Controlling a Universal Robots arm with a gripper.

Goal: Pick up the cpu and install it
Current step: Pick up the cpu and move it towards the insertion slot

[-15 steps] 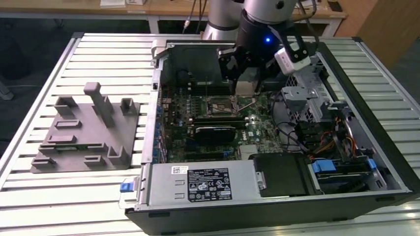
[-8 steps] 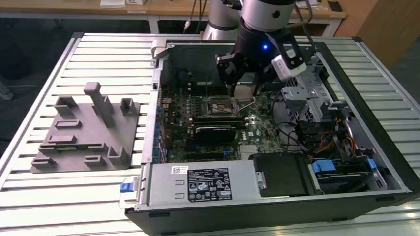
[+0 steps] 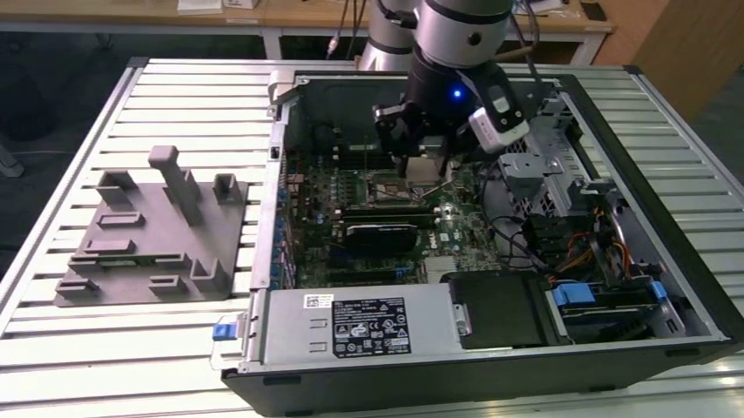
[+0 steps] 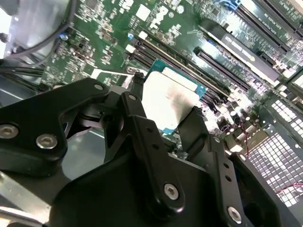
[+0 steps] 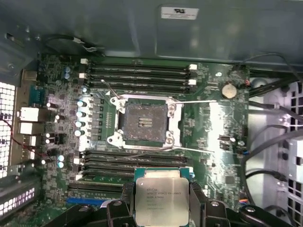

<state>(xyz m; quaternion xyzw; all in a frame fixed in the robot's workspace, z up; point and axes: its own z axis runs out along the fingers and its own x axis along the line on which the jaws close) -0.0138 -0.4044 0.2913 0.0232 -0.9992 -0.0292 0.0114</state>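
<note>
My gripper (image 3: 428, 171) hangs inside the open computer case, just above the motherboard (image 3: 348, 209). It is shut on the cpu (image 5: 161, 201), a thin square chip with a silvery top plate, held by two opposite edges between the black fingers (image 5: 198, 203). In the second wrist view the cpu (image 4: 168, 94) lies flat between the fingers (image 4: 137, 94), its green border showing. The open, empty socket (image 5: 144, 122) with its metal frame and raised lever wire lies on the board a short way beyond the chip, between the rows of memory slots (image 5: 137, 75).
The case walls (image 3: 277, 157) ring the board. A power supply (image 3: 348, 324) and drive bays (image 3: 605, 305) fill the near side, with loose cables (image 3: 524, 235) at the exterior view's right. A grey plastic fixture (image 3: 145, 235) with upright posts stands on the slatted table at the left.
</note>
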